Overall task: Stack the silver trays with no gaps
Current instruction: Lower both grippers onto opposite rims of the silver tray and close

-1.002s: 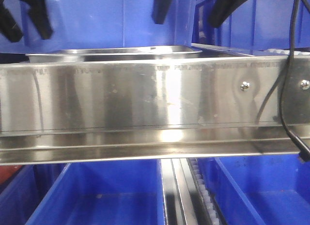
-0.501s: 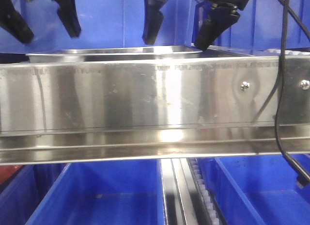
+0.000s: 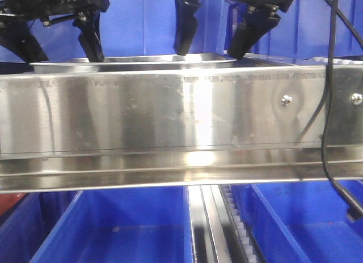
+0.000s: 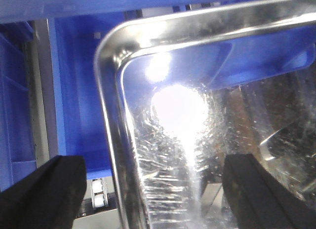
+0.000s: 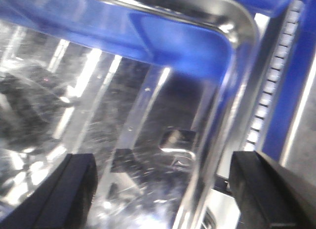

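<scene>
A silver tray (image 3: 136,60) is seen lying flat behind a long steel shelf rail (image 3: 170,110), only its thin rim showing above the rail, with blue bin walls (image 3: 142,19) behind it. Whether more than one tray is stacked there cannot be told. The left gripper (image 3: 65,54) is held spread wide over the tray's left end; in the left wrist view the rounded corner rim (image 4: 111,105) is framed between the two black fingers (image 4: 44,192). The right gripper (image 3: 208,50) is likewise spread wide over the right end, one finger (image 5: 274,189) outside the rim. Contact cannot be judged. More blue bins (image 3: 130,229) are seen below the rail.
</scene>
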